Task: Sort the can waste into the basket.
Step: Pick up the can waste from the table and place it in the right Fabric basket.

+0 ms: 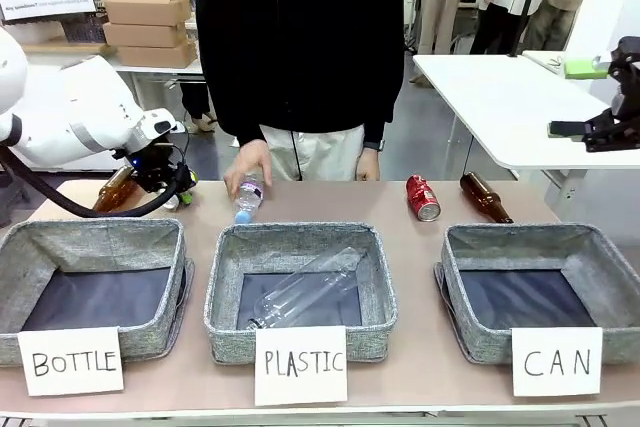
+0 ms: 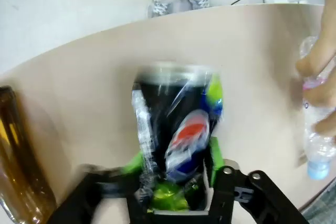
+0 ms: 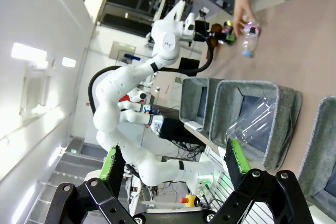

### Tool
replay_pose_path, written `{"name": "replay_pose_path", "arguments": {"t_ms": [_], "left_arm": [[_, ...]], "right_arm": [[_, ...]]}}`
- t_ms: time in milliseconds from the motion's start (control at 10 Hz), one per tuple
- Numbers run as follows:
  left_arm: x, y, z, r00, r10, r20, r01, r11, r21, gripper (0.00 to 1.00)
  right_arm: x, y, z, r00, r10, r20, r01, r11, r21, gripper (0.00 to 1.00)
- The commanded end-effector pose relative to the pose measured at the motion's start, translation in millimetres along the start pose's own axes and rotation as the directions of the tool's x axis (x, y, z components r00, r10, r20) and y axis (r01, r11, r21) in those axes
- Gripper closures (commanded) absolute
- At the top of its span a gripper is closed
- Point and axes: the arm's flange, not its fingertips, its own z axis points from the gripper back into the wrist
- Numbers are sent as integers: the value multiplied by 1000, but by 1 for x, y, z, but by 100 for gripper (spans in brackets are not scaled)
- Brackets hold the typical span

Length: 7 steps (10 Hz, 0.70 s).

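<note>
Left fingers (image 2: 210, 156) tight around upright dark blue can (image 2: 178, 124).

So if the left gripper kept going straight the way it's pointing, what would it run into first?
The dark blue can, which already sits between the left gripper's green pads. Past it the table looks bare up to its far edge, though depth is unclear.

— What's behind the beige table (image 1: 330, 202)?
— Far left, stacked cardboard boxes (image 1: 147, 19) on a bench. Right, a white table (image 1: 500, 97). Grey floor (image 1: 420, 152) between them.
— Light?
— Bright, even.
</note>
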Motion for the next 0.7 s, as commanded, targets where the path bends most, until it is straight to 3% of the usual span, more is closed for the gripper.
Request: {"name": "replay_pose_path", "arguments": {"t_ms": [0, 100, 400, 600], "left_arm": [[0, -2, 0, 1000, 12, 8, -12, 1000, 17, 96], [0, -4, 1, 1000, 8, 6, -9, 1000, 19, 100], [-3, -7, 12, 1000, 8, 29, -8, 1000, 12, 100], [-13, -16, 57, 997, 37, 62, -36, 999, -23, 100]], "right_arm": [[4, 1, -2, 1000, 28, 10, -29, 999, 22, 0], [4, 1, -2, 1000, 28, 10, -29, 999, 22, 0], [4, 1, -2, 1000, 28, 10, -29, 999, 22, 0], [4, 1, -2, 1000, 28, 10, -29, 999, 22, 0]]}}
